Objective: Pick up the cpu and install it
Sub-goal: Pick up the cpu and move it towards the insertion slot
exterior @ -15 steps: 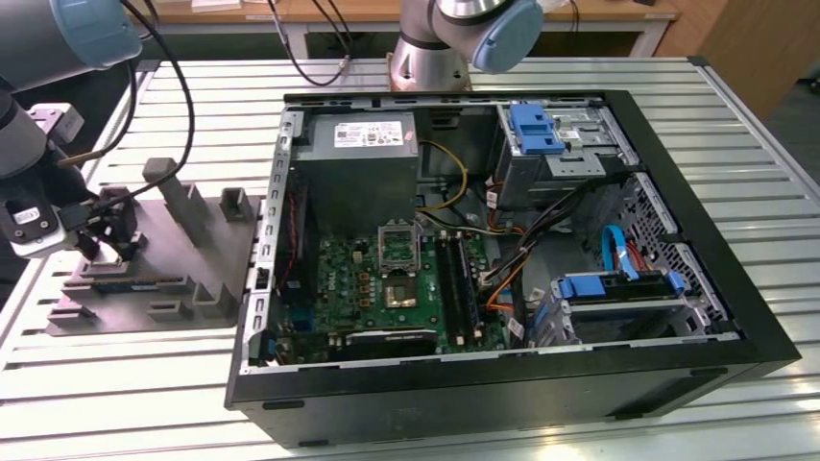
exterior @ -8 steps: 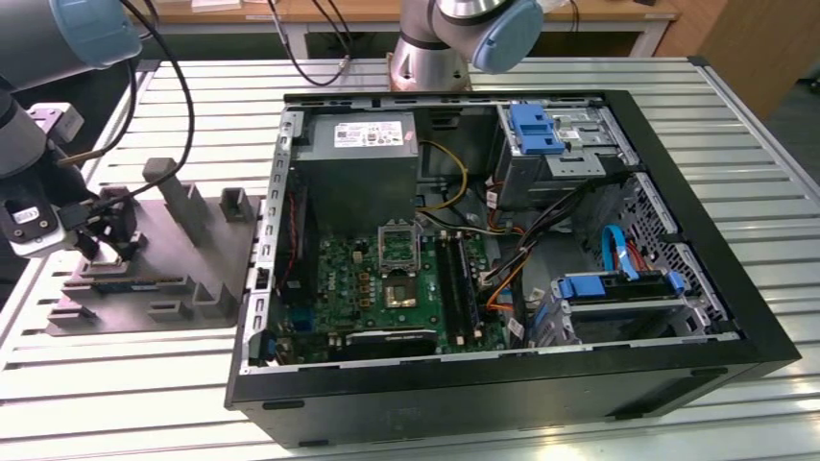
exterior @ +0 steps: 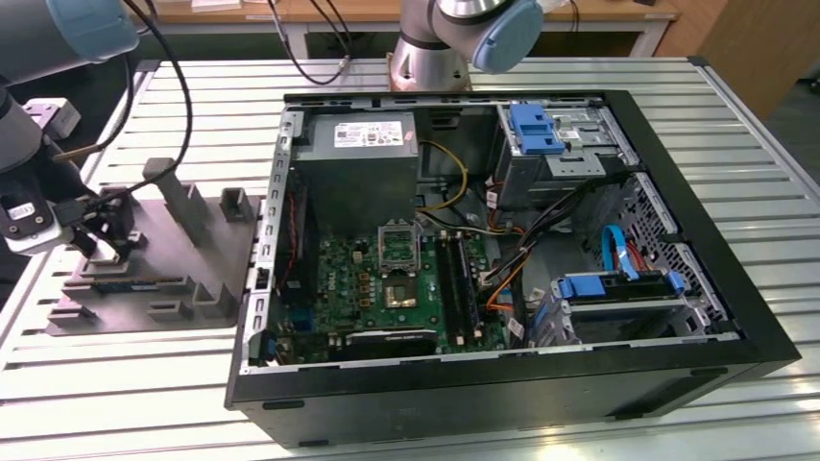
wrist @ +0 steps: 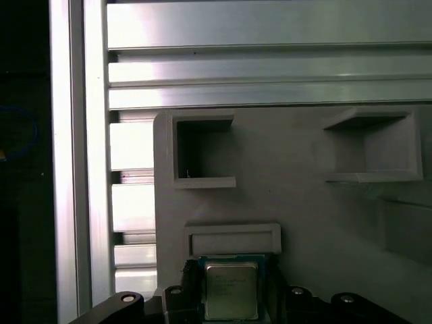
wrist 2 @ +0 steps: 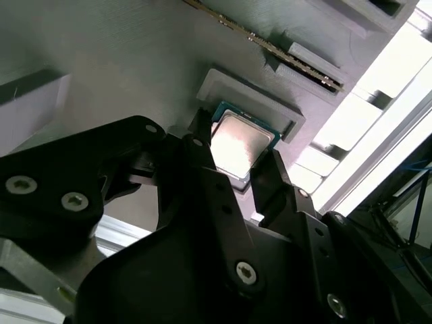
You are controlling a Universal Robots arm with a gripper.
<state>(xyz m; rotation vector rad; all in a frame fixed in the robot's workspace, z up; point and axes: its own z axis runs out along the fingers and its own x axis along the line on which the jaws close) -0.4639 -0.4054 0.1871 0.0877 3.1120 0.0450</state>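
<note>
1. At the exterior view's far left, a grey robot arm (exterior: 26, 144) with a pale blue joint cap reaches down. Its black end effector (exterior: 100, 245) sits low over the left end of a grey moulded fixture (exterior: 192, 279).
2. Just right of it, the rest of the fixture lies flat on a slatted aluminium worktop (exterior: 129, 384). It has raised posts and open pockets, and it sits just beside an open computer case.
3. In both wrist views, the end effector (wrist 2: 237, 147) (wrist: 231, 277) is clenched on the cpu (wrist 2: 239, 138) (wrist: 231, 297). Black fingers (wrist 2: 202, 162) (wrist: 191, 290) press against two opposite edges of the chip.
4. The cpu is a small flat square with a silvery top and a thin green border. It is on the fixture's face, just beside a raised grey rim (wrist: 233, 239). Whether it rests on the fixture or is slightly lifted cannot be told.
5. In the second wrist view, a thin board (wrist 2: 297, 62) stands on edge in a slot beyond that rim.
6. At the centre of the exterior view, the black computer case (exterior: 513, 384) lies on its side with its panel off. Inside is a green motherboard (exterior: 365, 288) with a square socket (exterior: 401, 291), well apart from the cpu.
7. Behind the motherboard sits a grey power supply box (exterior: 365, 163). Farther right are two blue drive brackets (exterior: 536, 128) (exterior: 613, 285) and loose cables.
8. Behind the case stands the base of a second arm (exterior: 436, 43).
</note>
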